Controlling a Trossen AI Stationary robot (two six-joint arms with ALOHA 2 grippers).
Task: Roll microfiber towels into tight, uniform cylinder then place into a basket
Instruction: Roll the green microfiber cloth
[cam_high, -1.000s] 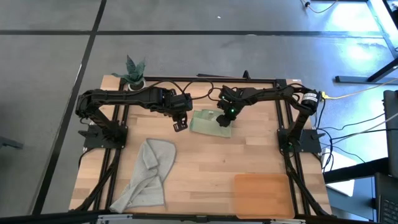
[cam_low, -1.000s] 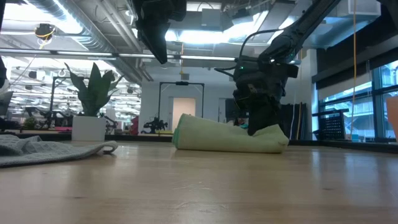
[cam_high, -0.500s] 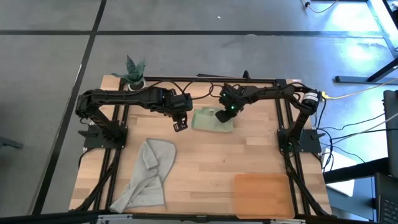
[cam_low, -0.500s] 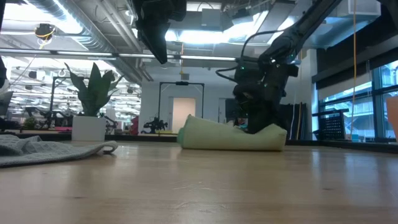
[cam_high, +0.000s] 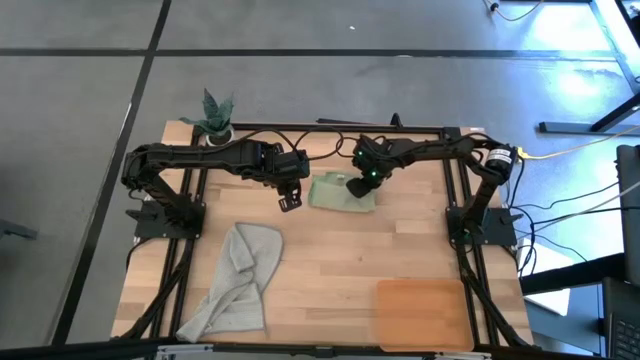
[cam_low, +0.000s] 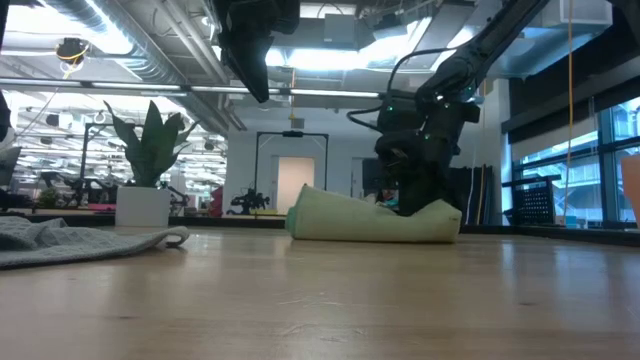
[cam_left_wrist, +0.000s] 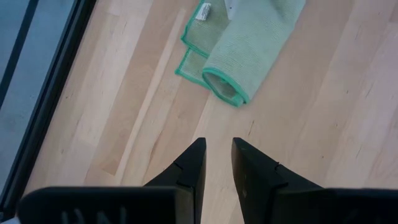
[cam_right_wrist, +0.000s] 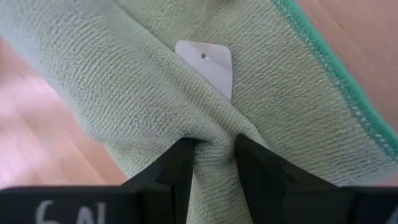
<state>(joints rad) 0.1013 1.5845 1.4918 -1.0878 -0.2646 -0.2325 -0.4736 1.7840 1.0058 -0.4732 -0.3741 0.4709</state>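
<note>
- Right gripper (cam_high: 358, 187), seen from above, sits down on the right part of the green towel (cam_high: 335, 194), at the far middle of the table (cam_high: 330, 270). The left gripper (cam_high: 290, 202) hangs just left of that towel, apart from it. The grey towel (cam_high: 238, 280) lies crumpled at the near left, and the basket (cam_high: 422, 313) lies at the near right corner, well apart from both towels. A potted plant (cam_high: 214, 117) stands at the far left corner.
- Low view: the green towel (cam_low: 372, 220) lies as a loose roll on the wood, with the right gripper (cam_low: 420, 195) pressed into its right end. The grey towel (cam_low: 80, 240) lies flat at the left, before the plant pot (cam_low: 141, 205).
- Left wrist view: the left gripper (cam_left_wrist: 217, 163) has its fingers a narrow gap apart with nothing between them. Beyond it, the green towel's (cam_left_wrist: 249, 53) rolled open end faces the camera.
- Right wrist view: the right gripper (cam_right_wrist: 212, 158) pinches a fold of the green towel (cam_right_wrist: 137, 93) between its two fingers, just beside the white tag (cam_right_wrist: 210, 65).
</note>
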